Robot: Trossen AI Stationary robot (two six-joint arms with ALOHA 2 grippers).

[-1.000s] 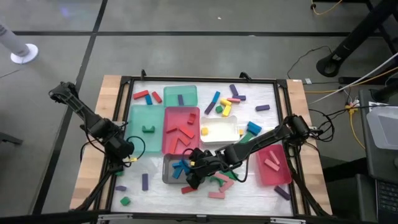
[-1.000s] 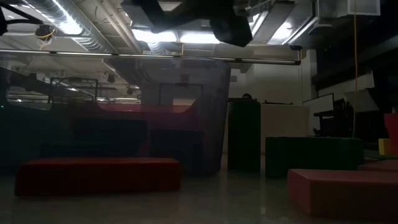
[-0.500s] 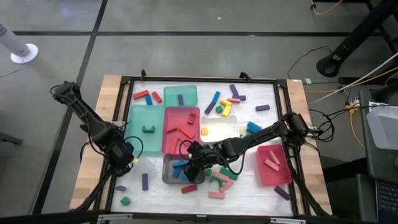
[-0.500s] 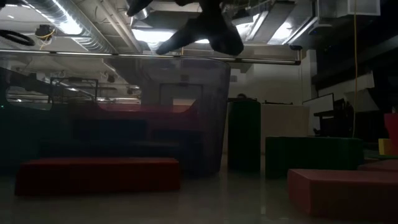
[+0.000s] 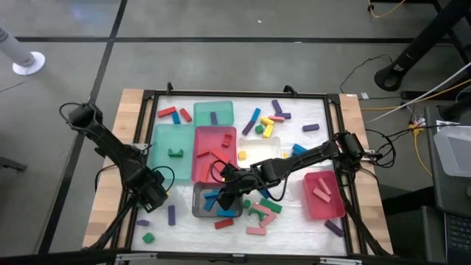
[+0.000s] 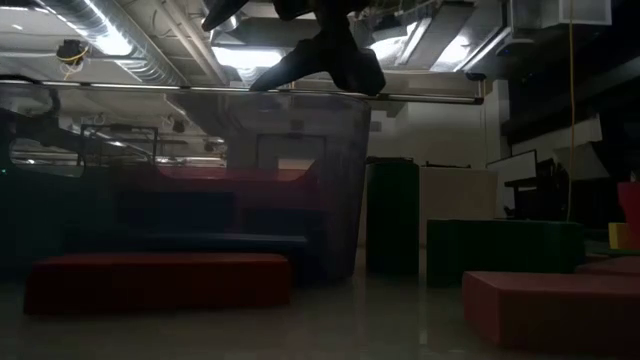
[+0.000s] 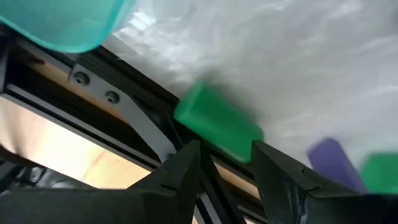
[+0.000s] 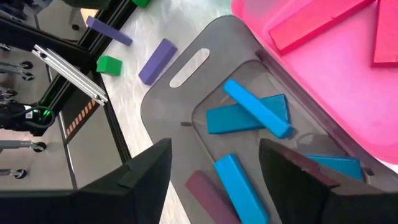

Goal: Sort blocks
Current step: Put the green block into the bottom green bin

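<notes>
My right gripper hangs open over the grey tray, which holds several blue blocks. One blue block lies in the tray below the gap between its fingers. My left gripper stands open low at the table's near left. A green block lies on the white surface just beyond its fingertips, by the black frame. I cannot tell whether the fingers touch it. A purple block lies a little farther on.
Two green trays, a red tray, a white tray and a pink tray crowd the middle. Loose blocks lie near the front and at the far side. A black frame rims the table.
My right gripper has moved slightly toward the table's far side over the grey tray and spread its fingers. A blue block now lies at the tray's near end. My left gripper has moved down toward the green block.
</notes>
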